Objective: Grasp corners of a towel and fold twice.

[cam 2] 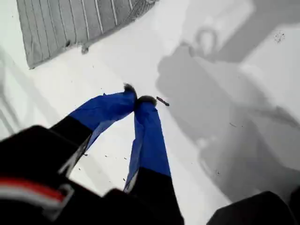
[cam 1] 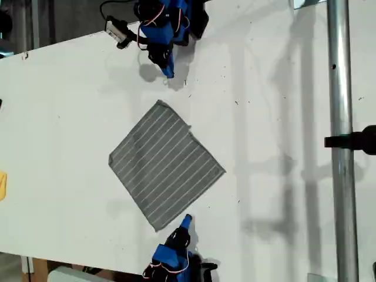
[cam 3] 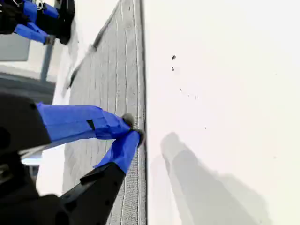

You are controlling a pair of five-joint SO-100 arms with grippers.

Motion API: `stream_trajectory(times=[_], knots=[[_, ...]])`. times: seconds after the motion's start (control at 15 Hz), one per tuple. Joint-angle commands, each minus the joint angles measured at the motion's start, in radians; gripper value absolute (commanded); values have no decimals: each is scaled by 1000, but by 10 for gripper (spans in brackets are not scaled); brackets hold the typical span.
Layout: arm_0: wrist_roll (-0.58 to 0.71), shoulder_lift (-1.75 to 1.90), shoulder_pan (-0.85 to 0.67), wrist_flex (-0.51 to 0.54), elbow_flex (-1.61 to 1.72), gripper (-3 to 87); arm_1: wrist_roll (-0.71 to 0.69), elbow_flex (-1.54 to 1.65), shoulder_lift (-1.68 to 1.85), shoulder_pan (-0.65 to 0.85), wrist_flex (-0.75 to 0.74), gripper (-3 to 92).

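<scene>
While the towel lies flat as a diamond mid-tabletop, both tools are closed on nothing. My second tool hangs over the towel's edge beside one corner, nearer than my first tool, which stands apart from another corner.

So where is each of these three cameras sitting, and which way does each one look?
Exterior view: overhead, looking down on the table, the towel and both arms.
First wrist view: rides on my first end effector, which shows shut above bare table, with the towel lying ahead.
Second wrist view: rides on my second end effector, which shows shut at the towel's edge, looking across at the first arm.
Shared: all three views show the towel.
</scene>
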Motion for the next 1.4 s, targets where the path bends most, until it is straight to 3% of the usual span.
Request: stream_trajectory(times=[0.0, 0.47, 0.87, 1.33], knots=[[-583, 5, -75, 3, 12, 1, 31, -15, -3, 15, 11, -2], [-649, 5, -74, 3, 12, -14, 31, -18, -3, 15, 12, -2], [-816, -6, -21, -28, -58, -16, 18, -143, -38, -9, 49, -3], [-773, -788, -14, -179, -597, -16, -164, -422, -393, 35, -2, -3]])
